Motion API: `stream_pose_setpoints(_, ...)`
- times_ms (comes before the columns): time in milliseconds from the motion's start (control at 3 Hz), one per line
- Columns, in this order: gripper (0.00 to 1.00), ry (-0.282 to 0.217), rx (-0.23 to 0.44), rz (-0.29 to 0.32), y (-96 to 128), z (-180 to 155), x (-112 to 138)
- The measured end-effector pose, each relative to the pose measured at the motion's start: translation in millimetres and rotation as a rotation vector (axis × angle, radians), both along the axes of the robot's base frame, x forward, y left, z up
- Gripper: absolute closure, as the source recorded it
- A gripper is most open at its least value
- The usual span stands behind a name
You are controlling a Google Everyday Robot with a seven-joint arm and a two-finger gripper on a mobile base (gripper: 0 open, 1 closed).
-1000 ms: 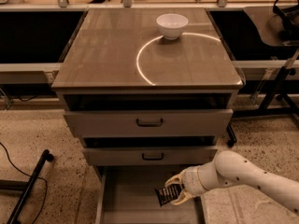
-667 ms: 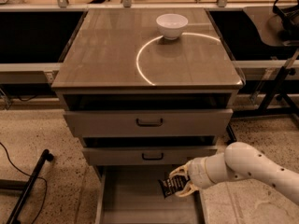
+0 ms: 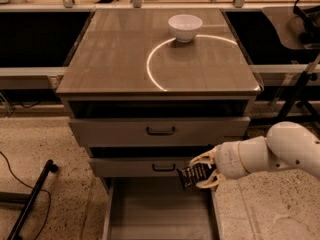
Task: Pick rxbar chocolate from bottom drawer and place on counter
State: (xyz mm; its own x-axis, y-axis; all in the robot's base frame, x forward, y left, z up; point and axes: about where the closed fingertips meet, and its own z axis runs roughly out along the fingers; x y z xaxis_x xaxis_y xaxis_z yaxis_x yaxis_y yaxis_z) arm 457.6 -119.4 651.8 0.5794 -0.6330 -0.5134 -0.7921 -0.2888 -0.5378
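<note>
My gripper [image 3: 201, 172] is shut on the rxbar chocolate [image 3: 193, 175], a small dark bar with pale lettering. It holds the bar in the air above the right side of the open bottom drawer [image 3: 160, 216], just in front of the middle drawer's face. The white arm [image 3: 280, 151] comes in from the right. The bottom drawer's floor is bare where it shows. The counter [image 3: 115, 59] is the glossy grey-brown top with a bright curved arc [image 3: 155, 69], well above the gripper.
A white bowl [image 3: 184, 27] stands at the back of the counter. Two wider drawers with black handles [image 3: 160, 130] sit slightly open above the bottom one. A black stand leg [image 3: 30, 199] lies on the floor at the left. A pale slab is at the lower right.
My gripper has risen with the bar, from inside the bottom drawer up to the level of the middle drawer's face, and moved slightly right.
</note>
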Motion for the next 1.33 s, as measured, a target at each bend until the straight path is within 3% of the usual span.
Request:
stream_pose_setpoints(333,1.0,0.0,0.0,0.0,0.0,-0.1,0.0)
stream_pose_setpoints(667,1.0,-0.016,0.067,0.021,-4.8,35.0,9.3)
stream_pose_setpoints(1333,1.0,-0.095,0.184,0.069,-17.1,157.3,40.9)
